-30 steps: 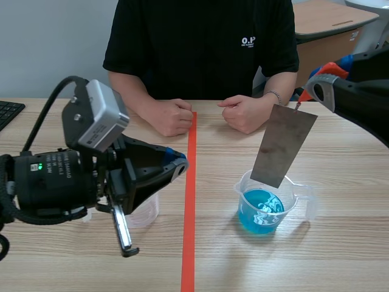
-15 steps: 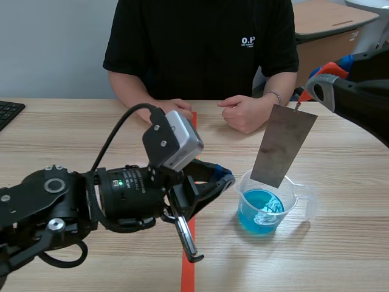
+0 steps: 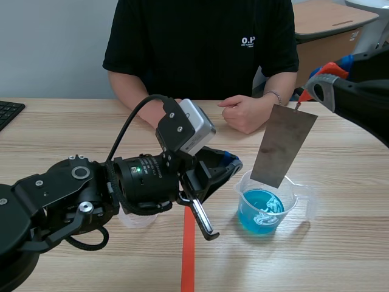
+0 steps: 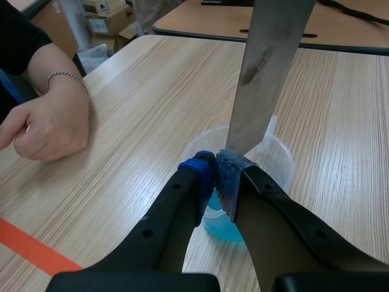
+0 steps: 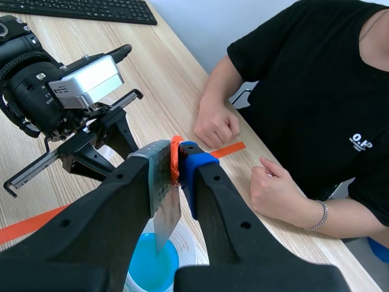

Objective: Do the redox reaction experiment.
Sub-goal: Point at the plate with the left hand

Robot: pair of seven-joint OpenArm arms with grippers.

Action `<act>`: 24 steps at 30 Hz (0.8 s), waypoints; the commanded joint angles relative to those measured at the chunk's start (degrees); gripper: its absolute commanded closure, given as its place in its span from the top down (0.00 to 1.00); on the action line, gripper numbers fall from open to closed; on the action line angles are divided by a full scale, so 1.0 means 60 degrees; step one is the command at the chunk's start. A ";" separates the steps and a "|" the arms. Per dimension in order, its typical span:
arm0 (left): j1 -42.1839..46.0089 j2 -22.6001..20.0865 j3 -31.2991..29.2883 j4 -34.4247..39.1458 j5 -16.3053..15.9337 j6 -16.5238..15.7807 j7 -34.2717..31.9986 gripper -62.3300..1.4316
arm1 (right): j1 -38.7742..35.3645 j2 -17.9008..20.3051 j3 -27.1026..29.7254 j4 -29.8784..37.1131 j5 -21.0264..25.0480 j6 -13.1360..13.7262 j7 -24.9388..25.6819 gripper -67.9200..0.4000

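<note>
The metal plate (image 3: 283, 146) hangs right over the cup (image 3: 296, 201). It stands almost straight up and down and leans a little. Its low end is at the mouth of the cup, above the blue water (image 3: 260, 210). It does not look wet yet.

The right jaws pinch a red clip on the top edge of the plate, high above the cup on the cup's right side. So the plate only has to go straight down to get into the blue water, and I think that is the next move.

The left jaws are pressed together. They point at the cup from its left side, with their tips just beside its near rim. I see nothing held between them. I think they are too close, and a bump there could tip the cup.

The cup stands on the surface (image 3: 340, 255). A person's hand (image 3: 243, 114) rests on the surface behind the cup, well apart from it.
</note>
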 commanded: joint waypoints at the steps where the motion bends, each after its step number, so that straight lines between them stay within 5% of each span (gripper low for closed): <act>1: -0.0106 0.0102 0.0055 0.0175 -0.0087 0.0018 -0.0131 0.09 | 0.0109 0.0120 0.0036 0.0168 0.0135 -0.0036 0.0182 0.03; 24: -0.0109 0.0229 0.0062 0.0124 0.0120 0.0091 -0.0131 0.09 | 0.0109 0.0120 0.0036 0.0168 0.0135 -0.0036 0.0182 0.03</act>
